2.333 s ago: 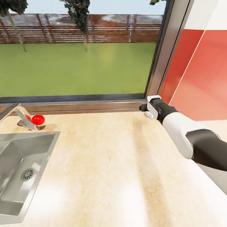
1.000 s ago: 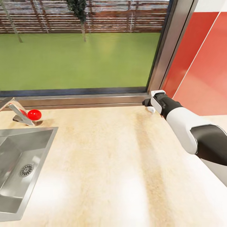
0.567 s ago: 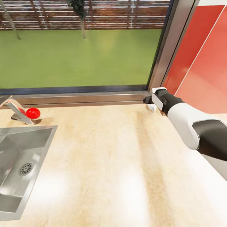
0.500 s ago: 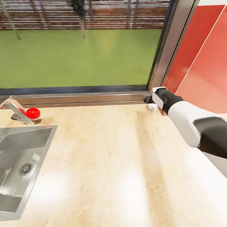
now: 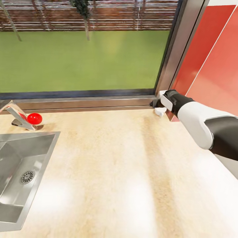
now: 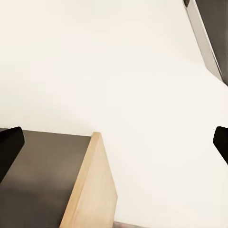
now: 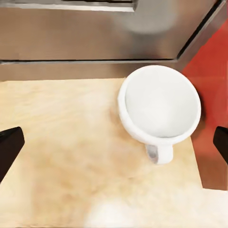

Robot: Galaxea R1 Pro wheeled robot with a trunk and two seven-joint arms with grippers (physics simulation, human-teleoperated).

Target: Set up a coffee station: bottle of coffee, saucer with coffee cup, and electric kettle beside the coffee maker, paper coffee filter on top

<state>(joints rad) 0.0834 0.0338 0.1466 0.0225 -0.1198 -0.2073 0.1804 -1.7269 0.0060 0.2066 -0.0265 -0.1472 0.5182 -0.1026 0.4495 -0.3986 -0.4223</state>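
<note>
The white coffee cup (image 7: pixel 159 109) stands upright on the counter (image 5: pixel 115 172) in the far corner by the window frame (image 5: pixel 172 62), directly ahead of the spread, empty right hand (image 5: pixel 160 106), its handle turned toward that hand.

head view high over countertop (image 5: pixel 115 165), right wrist close, sharing its corner

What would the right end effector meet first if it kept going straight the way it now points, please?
Most likely the cup, which sits dead ahead between the open fingertips of the right end effector, resting on the counter by the window frame.
</note>
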